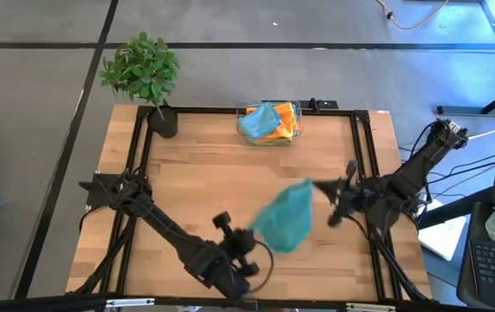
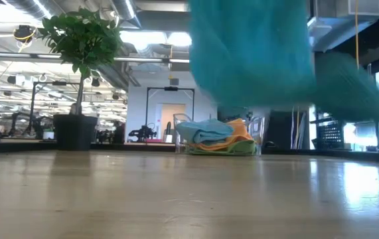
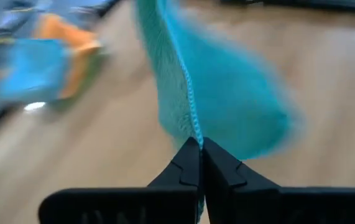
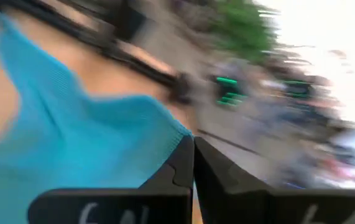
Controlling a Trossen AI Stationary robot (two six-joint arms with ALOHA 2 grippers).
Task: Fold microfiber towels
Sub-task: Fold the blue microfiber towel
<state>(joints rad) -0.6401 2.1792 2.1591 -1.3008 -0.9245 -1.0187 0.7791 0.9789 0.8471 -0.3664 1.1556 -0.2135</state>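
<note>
Folding has barely begun: a teal towel (image 1: 286,218) hangs unfolded above the table between the left gripper (image 3: 200,146) and right gripper (image 4: 193,144), both clamped on its edges, while other towels (image 1: 270,122) wait in the clear bin (image 1: 243,113) beyond them.

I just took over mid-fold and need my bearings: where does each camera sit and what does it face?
High: overhead, looking down at an angle; both arms, teal towel between left hand and right hand.
Low: tabletop height, looking toward the bin and plant; no arm visible.
Left wrist: past shut fingers pinching the towel.
Right wrist: past its shut fingers, same towel.
All four share the towel.
</note>
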